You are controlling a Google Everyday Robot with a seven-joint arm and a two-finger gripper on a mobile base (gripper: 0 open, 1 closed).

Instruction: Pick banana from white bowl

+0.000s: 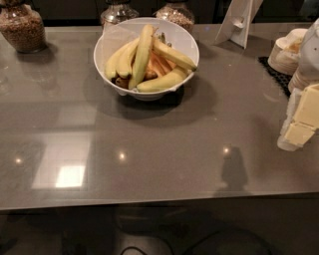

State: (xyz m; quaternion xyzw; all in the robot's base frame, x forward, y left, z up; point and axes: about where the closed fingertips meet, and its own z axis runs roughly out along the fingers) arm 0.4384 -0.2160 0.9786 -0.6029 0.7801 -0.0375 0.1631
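The white bowl [112, 37] stands at the back middle of the grey table and holds several bananas. The banana [173, 55], plain yellow and nearly straight, lies across the bowl's upper right with its tip at the right rim. A long greenish-yellow banana [142, 54] lies upright in the middle of the bowl. A curved banana [162, 81] rests along the front rim. My gripper [301, 122], white with cream-yellow parts, hangs at the right edge of the view. It is well to the right of the bowl and nearer the table's front, with nothing seen in it.
Three glass jars [20, 27] [117, 11] [174, 14] stand along the back edge. A white stand [237, 22] is at the back right. Stacked cream bowls [285, 52] sit on a black mat [276, 74] at the far right. The table's front edge [149, 201] runs across the lower view.
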